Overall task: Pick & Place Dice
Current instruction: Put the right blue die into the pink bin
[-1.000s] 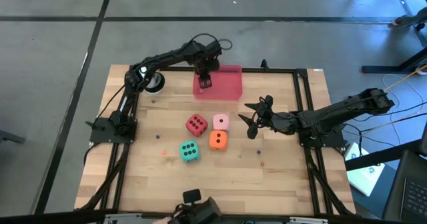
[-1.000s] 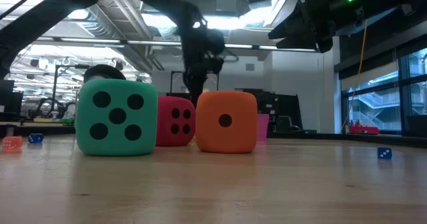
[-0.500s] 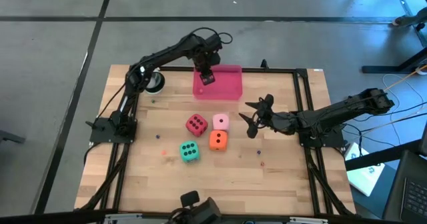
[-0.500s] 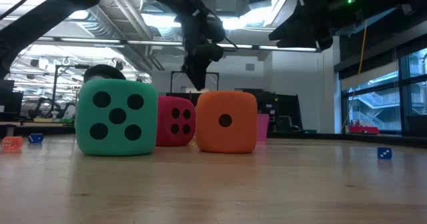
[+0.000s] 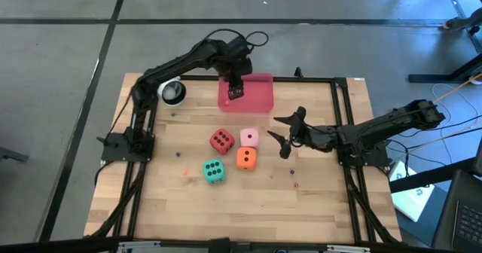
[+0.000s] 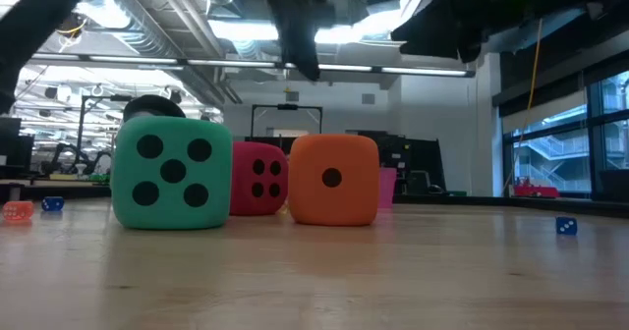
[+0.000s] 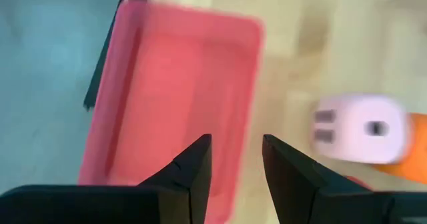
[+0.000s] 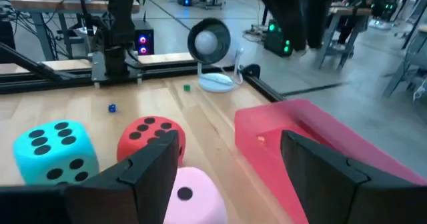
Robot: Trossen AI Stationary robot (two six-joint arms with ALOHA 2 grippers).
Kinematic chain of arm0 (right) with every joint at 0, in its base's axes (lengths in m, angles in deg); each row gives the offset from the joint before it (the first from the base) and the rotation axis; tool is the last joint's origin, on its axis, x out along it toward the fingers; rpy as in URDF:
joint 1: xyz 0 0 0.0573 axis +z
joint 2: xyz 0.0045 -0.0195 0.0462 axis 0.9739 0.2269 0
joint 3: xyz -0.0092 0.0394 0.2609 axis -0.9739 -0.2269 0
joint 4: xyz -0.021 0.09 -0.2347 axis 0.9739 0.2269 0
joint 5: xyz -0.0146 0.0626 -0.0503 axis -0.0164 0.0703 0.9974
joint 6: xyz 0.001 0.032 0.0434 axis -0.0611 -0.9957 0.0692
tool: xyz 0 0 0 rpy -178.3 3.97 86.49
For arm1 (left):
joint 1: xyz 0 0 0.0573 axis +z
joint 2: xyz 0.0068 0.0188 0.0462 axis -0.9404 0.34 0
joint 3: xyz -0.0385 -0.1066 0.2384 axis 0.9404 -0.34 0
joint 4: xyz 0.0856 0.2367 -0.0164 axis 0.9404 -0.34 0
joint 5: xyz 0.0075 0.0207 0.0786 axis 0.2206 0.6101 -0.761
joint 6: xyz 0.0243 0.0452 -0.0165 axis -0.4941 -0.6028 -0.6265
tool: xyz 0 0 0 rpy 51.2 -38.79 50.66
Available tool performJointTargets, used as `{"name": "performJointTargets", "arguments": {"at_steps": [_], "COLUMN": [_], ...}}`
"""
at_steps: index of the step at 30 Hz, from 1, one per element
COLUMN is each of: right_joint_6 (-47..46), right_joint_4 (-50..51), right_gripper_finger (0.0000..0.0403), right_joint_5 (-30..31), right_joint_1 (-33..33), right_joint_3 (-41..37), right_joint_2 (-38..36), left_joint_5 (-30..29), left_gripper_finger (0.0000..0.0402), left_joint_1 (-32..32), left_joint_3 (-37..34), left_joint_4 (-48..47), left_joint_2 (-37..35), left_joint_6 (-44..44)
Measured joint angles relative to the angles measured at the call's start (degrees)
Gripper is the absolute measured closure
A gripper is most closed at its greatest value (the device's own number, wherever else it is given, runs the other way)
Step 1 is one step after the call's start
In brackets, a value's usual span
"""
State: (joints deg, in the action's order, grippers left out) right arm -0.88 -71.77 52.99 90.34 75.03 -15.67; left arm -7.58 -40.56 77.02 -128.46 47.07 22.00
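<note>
The left claw [image 5: 235, 92] hangs above the pink tray [image 5: 256, 95] at upper centre of the high view, fingers slightly parted with nothing between them. The right claw [image 5: 282, 135] sits right of centre, high over the tabletop [image 5: 316, 200], fingers spread wide and holding nothing, just right of the dice. All four dice rest on the tabletop in a cluster at centre frame: red die [image 5: 221, 140] upper left, light pink die [image 5: 249, 138] upper right, green die [image 5: 213, 171] lower left, orange die [image 5: 245, 158] lower right. None lies in the tray.
</note>
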Motion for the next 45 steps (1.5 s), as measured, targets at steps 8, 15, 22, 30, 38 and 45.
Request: {"name": "performJointTargets", "arguments": {"at_steps": [8, 15, 22, 30, 38, 45], "right_joint_6": [2.71, 4.45, 4.43, 5.09, 5.51, 4.86], "right_joint_4": [-3.72, -6.87, -7.86, -11.46, -12.33, -11.56], "right_gripper_finger": [0.0140, 0.0140, 0.0140, 0.0140, 0.0140, 0.0140], "right_joint_5": [0.21, 0.20, -0.01, -2.99, -4.98, -10.42], "right_joint_1": [0.04, 0.04, 0.04, 0.04, 0.02, 0.03], "right_joint_3": [0.00, 0.02, 0.02, 0.02, 0.02, 0.02], "right_joint_2": [0.00, -0.02, -0.02, -0.04, -0.07, -0.07], "left_joint_5": [1.27, 1.17, 0.95, 1.08, 1.13, 1.12], "left_gripper_finger": [0.0279, 0.0279, 0.0279, 0.0279, 0.0279, 0.0279], "left_joint_1": [-3.66, -8.70, -10.62, -10.40, -12.83, -16.92], "left_joint_3": [0.00, -4.29, -30.62, -58.01, -71.51, -77.05], "left_joint_4": [0.00, 3.20, 20.51, 43.46, 51.58, 52.50], "left_joint_2": [-12.11, -21.49, -36.39, -54.62, -63.13, -63.66], "left_joint_6": [2.50, 3.92, 6.06, 10.79, 15.73, 17.92]}}
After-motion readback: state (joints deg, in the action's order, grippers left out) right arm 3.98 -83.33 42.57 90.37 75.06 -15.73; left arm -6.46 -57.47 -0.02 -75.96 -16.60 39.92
